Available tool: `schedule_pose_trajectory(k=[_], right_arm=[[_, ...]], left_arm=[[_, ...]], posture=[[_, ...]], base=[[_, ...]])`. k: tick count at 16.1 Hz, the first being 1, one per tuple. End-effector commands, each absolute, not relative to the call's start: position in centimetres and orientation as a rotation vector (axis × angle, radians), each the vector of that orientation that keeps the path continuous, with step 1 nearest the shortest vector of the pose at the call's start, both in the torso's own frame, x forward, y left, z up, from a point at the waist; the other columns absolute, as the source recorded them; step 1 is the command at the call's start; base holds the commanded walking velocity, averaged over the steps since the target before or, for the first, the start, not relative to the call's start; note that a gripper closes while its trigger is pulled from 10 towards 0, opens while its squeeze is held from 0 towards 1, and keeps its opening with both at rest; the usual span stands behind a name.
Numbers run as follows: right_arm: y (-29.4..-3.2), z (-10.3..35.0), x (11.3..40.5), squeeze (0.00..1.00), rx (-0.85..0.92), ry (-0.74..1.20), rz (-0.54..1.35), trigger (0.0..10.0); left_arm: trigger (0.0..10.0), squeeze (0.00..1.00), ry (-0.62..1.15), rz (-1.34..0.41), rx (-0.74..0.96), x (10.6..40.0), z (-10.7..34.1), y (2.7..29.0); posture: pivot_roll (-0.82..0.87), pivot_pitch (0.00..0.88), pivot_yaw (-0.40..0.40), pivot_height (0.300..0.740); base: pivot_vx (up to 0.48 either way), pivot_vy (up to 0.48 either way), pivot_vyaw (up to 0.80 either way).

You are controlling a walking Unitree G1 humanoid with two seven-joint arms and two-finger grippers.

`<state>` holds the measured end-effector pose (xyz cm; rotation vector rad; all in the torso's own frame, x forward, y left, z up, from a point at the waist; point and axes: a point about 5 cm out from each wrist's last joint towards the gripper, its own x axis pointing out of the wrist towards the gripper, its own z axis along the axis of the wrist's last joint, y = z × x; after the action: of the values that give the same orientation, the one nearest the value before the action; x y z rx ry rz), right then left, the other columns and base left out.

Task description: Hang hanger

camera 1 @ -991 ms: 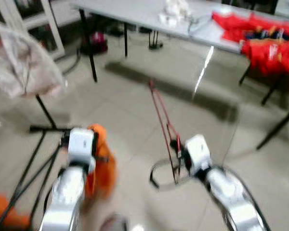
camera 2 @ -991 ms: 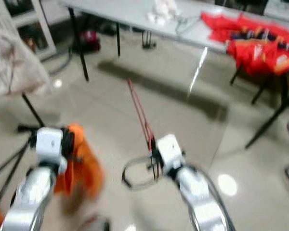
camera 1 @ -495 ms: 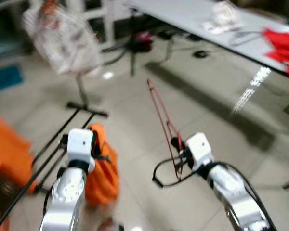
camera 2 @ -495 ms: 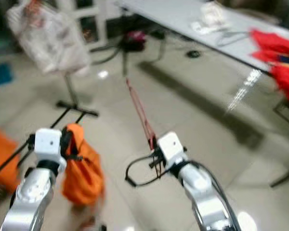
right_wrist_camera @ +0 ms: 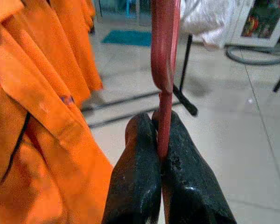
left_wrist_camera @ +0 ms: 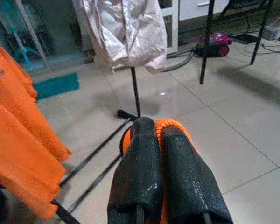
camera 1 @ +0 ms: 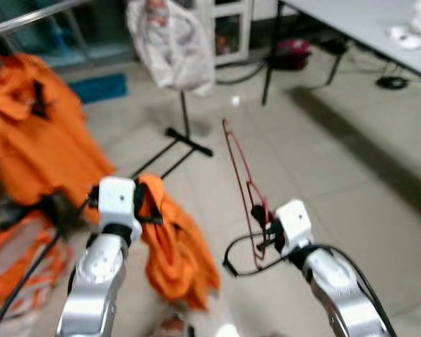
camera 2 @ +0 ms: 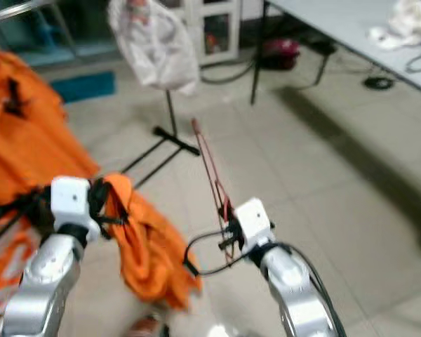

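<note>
The right claw [right_wrist_camera: 159, 140] was clamped on a red hanger [camera 1: 242, 175], its two black fingers [right_wrist_camera: 136, 154] pressed together against the thin red shaft. The hanger stood up and away from that claw over the tiled floor [camera 1: 337, 161], its far end toward the black foot of a clothes stand [camera 1: 188, 140]. The left claw [left_wrist_camera: 156, 140] was closed on an orange garment [camera 1: 172, 246], whose cloth showed between and beyond its fingertips and hung down beside the left arm (the head views were somewhat blurred). A pale, crinkled covered garment [camera 1: 170, 42] hung at the top of the clothes stand. Left of the stand hung more orange clothing [camera 1: 35, 133]. Right of the stand stood a grey bench [camera 1: 365, 21] with white cloth [camera 2: 407, 24] on it; a magenta object [camera 1: 292, 53] lay on the floor under its near end.
</note>
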<state>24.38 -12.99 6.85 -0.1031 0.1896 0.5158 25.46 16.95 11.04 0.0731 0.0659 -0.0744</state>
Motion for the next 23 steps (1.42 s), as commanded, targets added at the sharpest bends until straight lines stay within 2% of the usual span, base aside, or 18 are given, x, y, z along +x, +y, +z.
schedule_pose_trajectory(k=[1, 3, 5, 9, 12, 15, 17, 21, 23], right_arm=[[-12.8, 7.4, 24.2, 0.0, -0.078, 0.162, 0.519, 10.0], [-13.2, 7.5, 24.1, 0.0, -0.161, 0.149, 0.548, 10.0], [-13.0, 7.7, 24.2, 0.0, -0.168, 0.137, 0.575, 10.0], [-12.1, 8.2, 24.7, 0.0, -0.218, 0.11, 0.672, 10.0], [-12.1, 8.4, 25.3, 0.0, -0.224, 0.105, 0.686, 10.0], [-12.6, 8.2, 26.0, 0.0, -0.235, 0.134, 0.658, 10.0], [-13.2, 8.4, 26.4, 0.0, -0.213, 0.123, 0.612, 10.0], [-13.4, 8.5, 26.4, 0.0, -0.21, 0.109, 0.54, 10.0], [-14.3, 8.6, 26.8, 0.0, -0.177, 0.115, 0.422, 10.0]], left_arm=[[10.0, 0.0, 0.036, -0.075, 0.094, 25.7, 11.9, 17.6], [10.0, 0.0, 0.031, -0.087, 0.1, 25.7, 12.1, 17.4], [10.0, 0.0, 0.019, -0.061, 0.148, 25.7, 12.3, 17.5], [10.0, 0.0, 0.014, -0.009, 0.161, 25.0, 12.2, 17.6], [10.0, 0.0, 0.042, 0.03, 0.12, 24.7, 11.8, 17.9], [10.0, 0.0, 0.057, 0.047, 0.073, 24.8, 11.7, 18.3], [10.0, 0.0, 0.031, 0.064, 0.219, 24.9, 12.2, 18.4], [10.0, 0.0, 0.05, 0.039, 0.207, 25.4, 12.2, 18.1], [10.0, 0.0, 0.111, -0.063, 0.204, 26.1, 11.7, 17.1]], posture=[[0.02, 0.097, 0.084, 0.74], [0.02, 0.095, 0.084, 0.74], [0.02, 0.09, 0.07, 0.74], [0.04, 0.075, 0.013, 0.74], [0.05, 0.074, 0.0, 0.74], [0.05, 0.078, -0.002, 0.74], [0.05, 0.079, 0.003, 0.74], [0.04, 0.087, 0.027, 0.74], [0.04, 0.091, 0.046, 0.74]], base=[[0.0, 0.48, 0.0], [0.0, 0.48, 0.4], [0.0, 0.0, 0.8], [0.0, -0.48, 0.8], [0.0, -0.48, 0.8], [0.0, 0.48, 0.27], [0.0, 0.0, 0.0], [0.0, -0.48, 0.6], [0.0, -0.24, 0.4]])
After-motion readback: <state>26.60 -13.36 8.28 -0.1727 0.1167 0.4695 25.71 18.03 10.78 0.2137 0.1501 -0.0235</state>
